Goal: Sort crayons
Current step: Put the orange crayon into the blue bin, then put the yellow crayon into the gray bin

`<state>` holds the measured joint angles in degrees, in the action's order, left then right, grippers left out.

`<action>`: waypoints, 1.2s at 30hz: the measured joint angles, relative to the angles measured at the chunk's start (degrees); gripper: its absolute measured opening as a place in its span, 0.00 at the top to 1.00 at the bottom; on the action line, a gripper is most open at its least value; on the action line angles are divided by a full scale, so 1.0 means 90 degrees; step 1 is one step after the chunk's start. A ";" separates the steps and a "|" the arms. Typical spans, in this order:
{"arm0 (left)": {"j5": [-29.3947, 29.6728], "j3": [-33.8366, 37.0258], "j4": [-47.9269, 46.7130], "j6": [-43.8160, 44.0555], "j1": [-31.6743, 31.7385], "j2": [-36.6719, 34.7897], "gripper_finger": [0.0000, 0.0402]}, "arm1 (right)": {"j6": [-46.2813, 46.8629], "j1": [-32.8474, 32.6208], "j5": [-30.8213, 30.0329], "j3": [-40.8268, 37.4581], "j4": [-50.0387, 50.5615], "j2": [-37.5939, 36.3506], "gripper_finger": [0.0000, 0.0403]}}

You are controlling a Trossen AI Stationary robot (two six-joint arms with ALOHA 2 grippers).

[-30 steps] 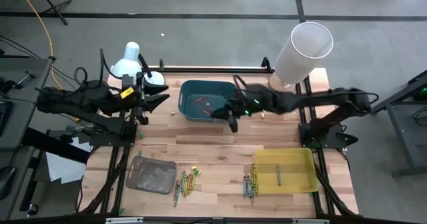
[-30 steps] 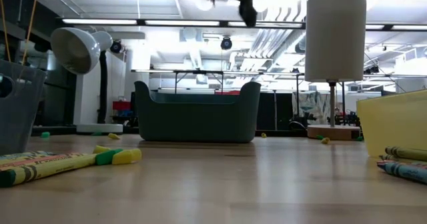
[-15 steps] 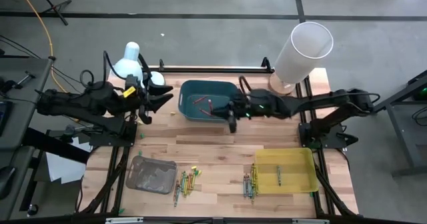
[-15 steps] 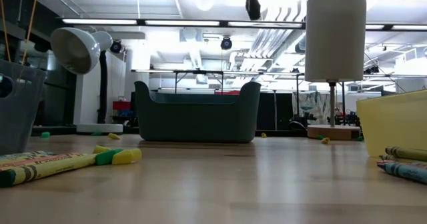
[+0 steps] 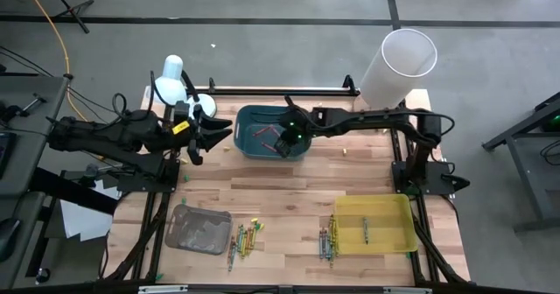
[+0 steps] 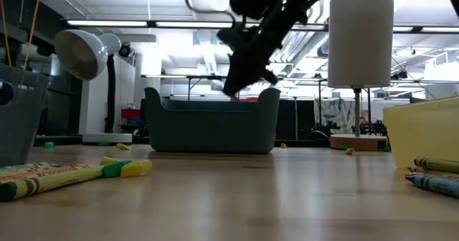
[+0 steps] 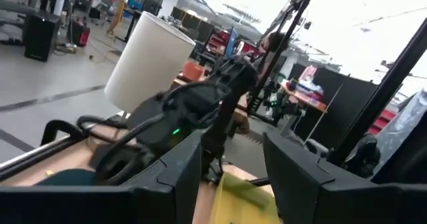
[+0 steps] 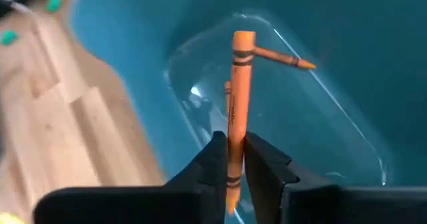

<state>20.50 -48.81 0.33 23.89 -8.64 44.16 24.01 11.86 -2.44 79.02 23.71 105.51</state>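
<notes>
Since a second ago my right gripper (image 5: 283,143) has swung from beyond the near rim of the teal bin (image 5: 248,119) to over its inside, and the left arm has crept a little toward the bin. Between the right fingers (image 8: 213,159) sits an orange crayon (image 8: 236,104), its long axis running straight out past the fingertips toward the bin floor; the fingers pinch its lower part lightly. More red and orange crayons (image 5: 262,135) lie flat on the bin floor below it. I see bare wood at 6 o'clock of the bin. My left gripper (image 5: 215,132) hovers at 9 o'clock of the bin, fingers spread, holding nothing. Loose crayons (image 5: 242,239) lie near the front edge between the grey tray (image 5: 199,228) and yellow tray (image 5: 382,223). At 2 o'clock of the bin stands a white cylinder (image 5: 398,67), at 10 o'clock a lamp (image 5: 171,80).
</notes>
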 joint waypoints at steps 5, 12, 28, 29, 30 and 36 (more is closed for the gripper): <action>0.0002 -0.0001 -0.0155 0.0001 0.0000 0.0023 0.62 | 0.0485 0.0148 0.0008 0.0001 -0.0013 0.0070 0.76; 0.0004 -0.0034 -0.0258 0.0153 0.0000 0.0194 0.62 | 0.0012 0.0241 0.0239 0.0000 0.0099 -0.0718 0.61; -0.1333 -0.3597 -0.5568 0.3871 -0.0815 0.4733 0.68 | 0.0175 -0.0739 -0.2579 0.0005 0.3953 -0.3972 0.60; -0.1341 -0.3768 -0.5608 0.4233 -0.0965 0.5022 0.69 | 0.0214 -0.0757 -0.2655 0.0003 0.4191 -0.4073 0.60; -0.1341 -0.3924 -0.5614 0.4626 -0.1104 0.5301 0.69 | 0.0224 -0.0760 -0.2684 0.0002 0.4390 -0.4153 0.60; -0.1476 -0.4954 -0.5620 0.7081 -0.1793 0.6926 0.70 | -0.0069 -0.0758 -0.2353 0.0000 0.5208 -0.4482 0.60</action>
<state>7.21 -93.39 -50.25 87.62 -24.79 106.49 23.39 5.04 -23.62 79.02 70.58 65.17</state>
